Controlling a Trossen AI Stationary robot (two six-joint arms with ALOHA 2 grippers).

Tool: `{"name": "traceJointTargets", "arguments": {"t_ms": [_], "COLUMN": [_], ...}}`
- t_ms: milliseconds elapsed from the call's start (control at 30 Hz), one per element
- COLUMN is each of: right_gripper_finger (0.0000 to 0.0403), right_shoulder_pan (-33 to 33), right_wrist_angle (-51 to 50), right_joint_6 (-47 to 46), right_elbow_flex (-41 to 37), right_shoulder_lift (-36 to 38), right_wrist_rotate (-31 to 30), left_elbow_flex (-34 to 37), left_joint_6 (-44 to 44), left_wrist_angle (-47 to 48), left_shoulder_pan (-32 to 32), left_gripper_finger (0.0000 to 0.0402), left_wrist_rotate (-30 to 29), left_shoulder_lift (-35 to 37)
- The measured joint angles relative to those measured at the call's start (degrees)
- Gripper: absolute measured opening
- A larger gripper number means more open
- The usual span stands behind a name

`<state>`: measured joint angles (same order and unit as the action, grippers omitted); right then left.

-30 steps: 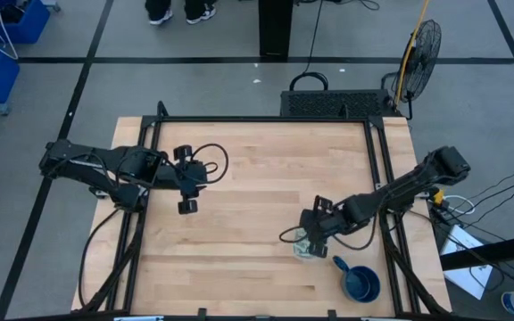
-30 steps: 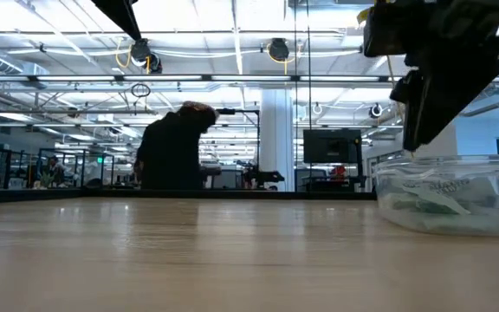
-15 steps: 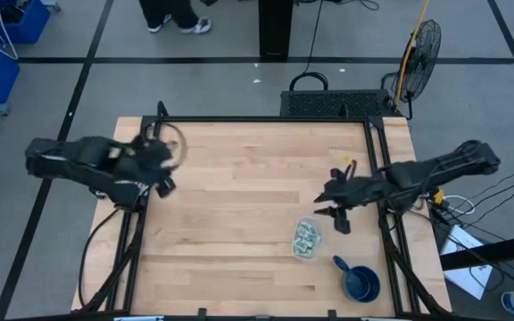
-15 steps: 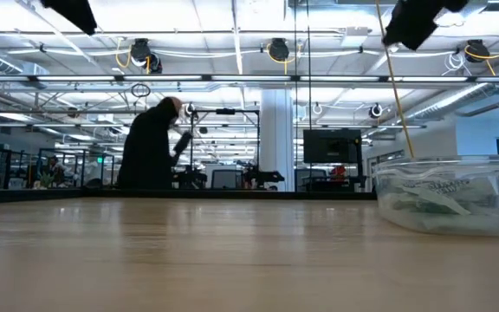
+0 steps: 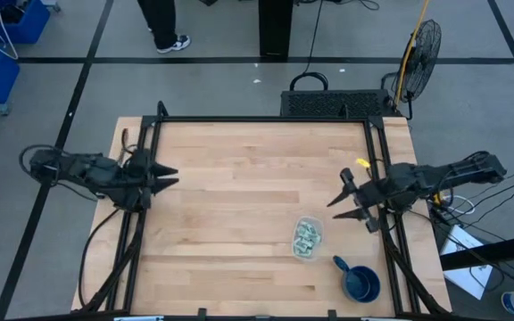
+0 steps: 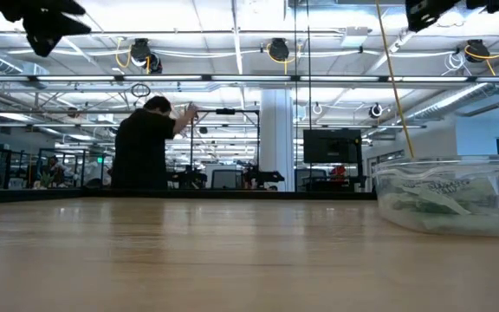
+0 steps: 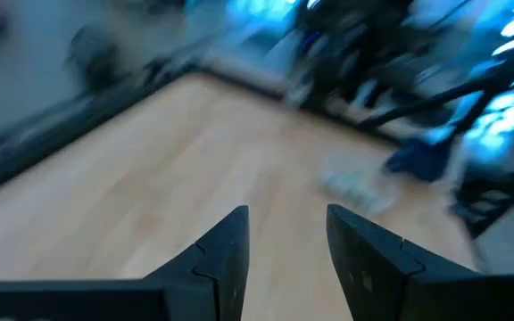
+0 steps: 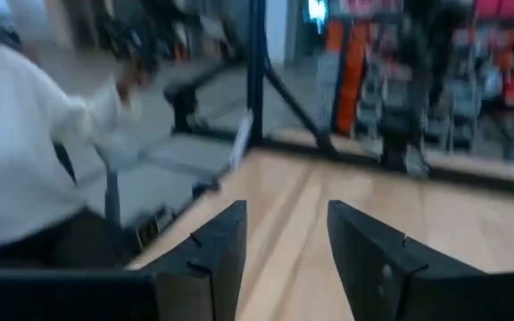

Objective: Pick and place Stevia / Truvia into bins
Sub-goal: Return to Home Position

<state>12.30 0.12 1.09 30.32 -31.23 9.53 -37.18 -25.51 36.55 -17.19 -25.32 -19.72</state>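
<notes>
Writing: print on the packets (image 5: 308,234) is too small to read.
Packets: piled inside the clear container (image 5: 297,250), on the table's (image 5: 239,178) right side.
Nearby: blue cup (image 5: 361,283) near the container; person (image 6: 144,149) beyond the table.
Left claw (image 5: 173,176): at the left edge, fingers apart, empty.
Right claw (image 5: 332,209): near the right edge, apart from the container, fingers spread, empty.

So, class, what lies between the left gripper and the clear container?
Nothing: in the high view, only bare table separates the left gripper from the clear container.

A blue cup (image 5: 361,284) stands at the table's (image 5: 239,152) near right corner. A fan (image 5: 424,45) stands beyond the far right corner. A person (image 6: 143,152) stands far behind.
</notes>
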Motion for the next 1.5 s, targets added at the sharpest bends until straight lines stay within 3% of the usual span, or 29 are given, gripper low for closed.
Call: {"name": "traceJointTargets", "arguments": {"t_ms": [100, 233, 367, 633, 800, 1300, 1500], "right_gripper_finger": [0.0149, 0.0151, 0.0152, 0.0150, 0.0150, 0.0147, 0.0150], "right_shoulder_pan": [-1.20, -2.24, -2.22, -2.24, -2.24, -2.24, -2.24], "right_wrist_angle": [3.13, 4.97, 13.16, 19.58, 16.35, 9.35, 9.46], "right_joint_6": [-3.32, -6.59, -6.08, -4.97, -6.26, -3.02, -3.34], "right_elbow_flex": [-3.07, -8.50, -15.77, -26.55, -26.83, -26.96, -27.00], "right_shoulder_lift": [4.71, 9.57, 14.32, 22.77, 26.59, 27.39, 27.41], "right_wrist_rotate": [0.91, 1.10, 1.19, 1.19, 1.19, 1.12, 1.08], "left_elbow_flex": [5.88, 9.27, 10.95, 13.66, 17.73, 33.97, 36.62], "left_joint_6": [4.86, 4.16, 5.34, 5.51, 4.54, 10.81, 12.10], "left_wrist_angle": [-8.13, -6.90, -6.23, -6.45, -9.42, -36.93, -40.06], "left_shoulder_pan": [0.00, 0.00, 0.01, 0.07, 0.07, 0.07, 0.09], "left_gripper_finger": [0.0157, 0.0157, 0.0157, 0.0157, 0.0157, 0.0157, 0.0157], "left_wrist_rotate": [2.06, 3.24, 3.23, 4.85, 4.54, 12.63, 14.98], "left_shoulder_lift": [6.17, 13.49, 19.54, 19.47, 19.47, 19.47, 19.27]}}
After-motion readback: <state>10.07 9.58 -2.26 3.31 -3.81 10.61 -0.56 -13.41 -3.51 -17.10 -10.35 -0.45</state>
